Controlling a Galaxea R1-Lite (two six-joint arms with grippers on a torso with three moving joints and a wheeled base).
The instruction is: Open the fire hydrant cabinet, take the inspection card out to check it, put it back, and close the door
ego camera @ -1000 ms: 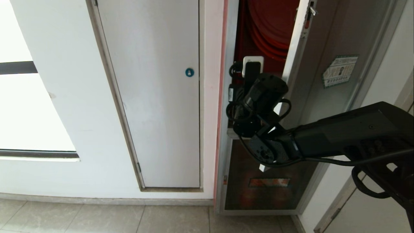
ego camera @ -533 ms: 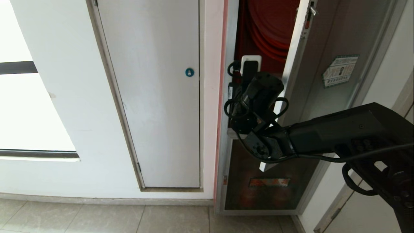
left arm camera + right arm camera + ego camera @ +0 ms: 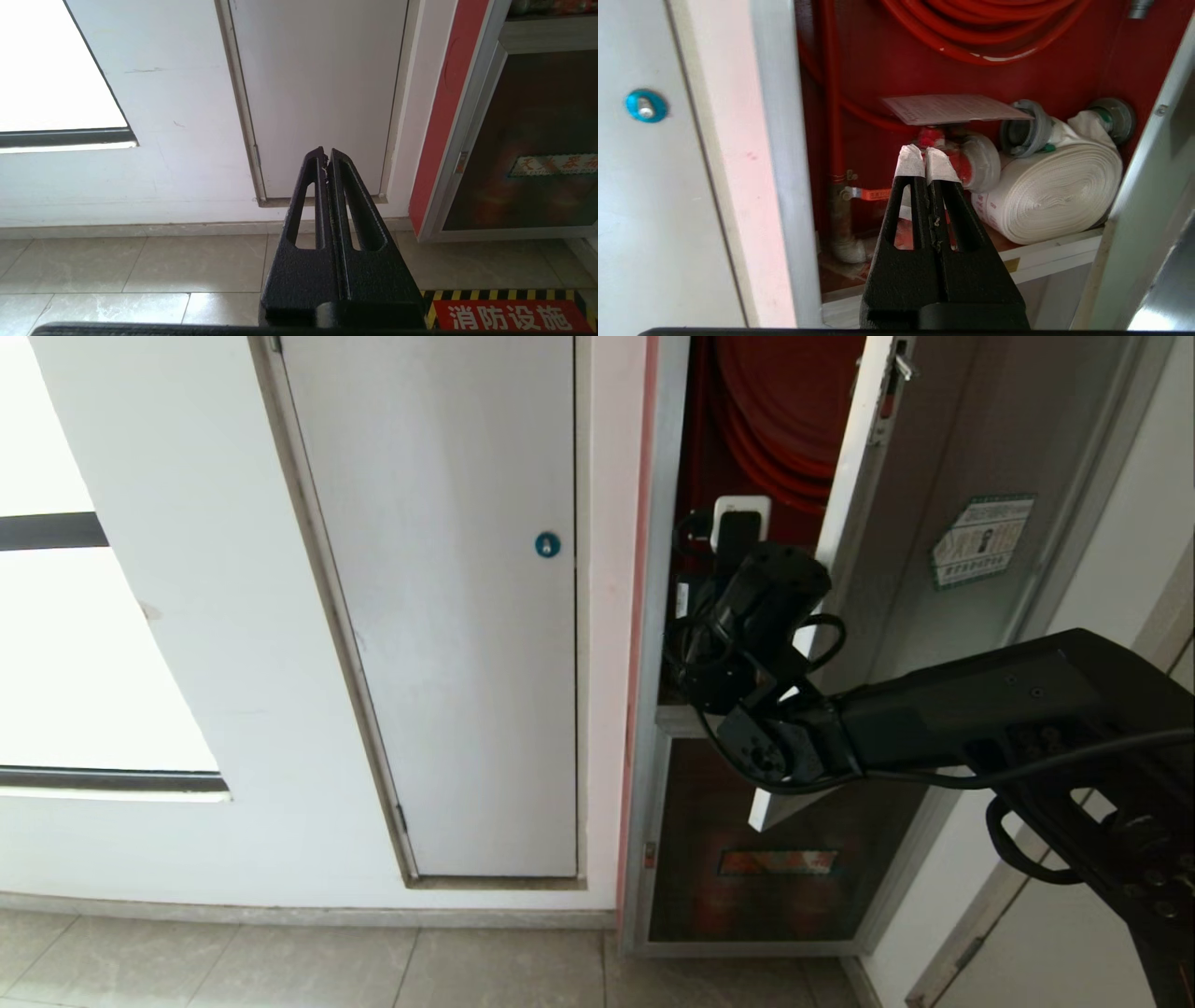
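The door stands open, swung to the right, and the cabinet shows its red inside. The right pincer is at the opening, clenched tight with nothing between its taped tips, pointing in toward the red valve. The card lies flat and a little tilted on top of the valve, just above and beyond the tips, its far corner resting by the coupling of the white hose. The red reel hangs above. The left pincer is parked low, clenched and empty, facing the white door and the floor.

The step in hand looks to be taking the card out. To do it well, the right pincer should release first, while clear of the valve, then rise a little so one finger passes above the card's near edge and one below. Take the near edge only. Approach level with the card, since a nudge from a shut tip could push it off behind the valve. Draw it straight back, clear of the door's edge on the right.
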